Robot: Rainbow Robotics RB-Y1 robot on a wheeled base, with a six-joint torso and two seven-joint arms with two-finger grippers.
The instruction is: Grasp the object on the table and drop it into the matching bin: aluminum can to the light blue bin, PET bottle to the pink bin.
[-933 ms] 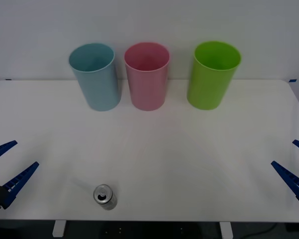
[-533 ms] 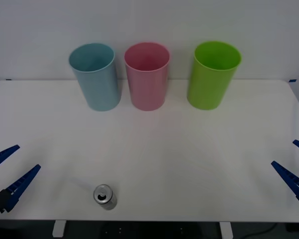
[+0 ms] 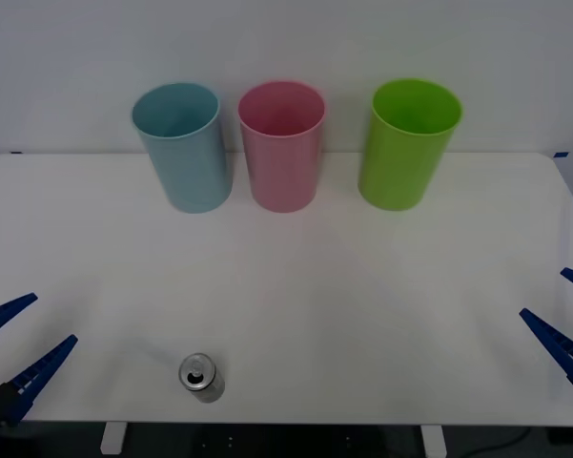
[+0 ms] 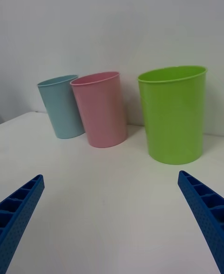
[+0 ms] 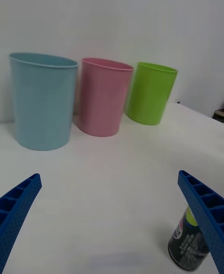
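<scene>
Approach step, nothing gripped yet. Left tool spread wide, empty, well above the near left corner of the tabletop; can upright just to its right, close to the near edge (little margin there). Next: swing right, close around the can, probably from the side. Right tool spread, parked far off. Open room ahead to the light blue bin.

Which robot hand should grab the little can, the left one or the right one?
The left hand. The can stands near the table's front edge on the robot's left, close to that open hand. The right hand waits at the far right edge, also open.
</scene>
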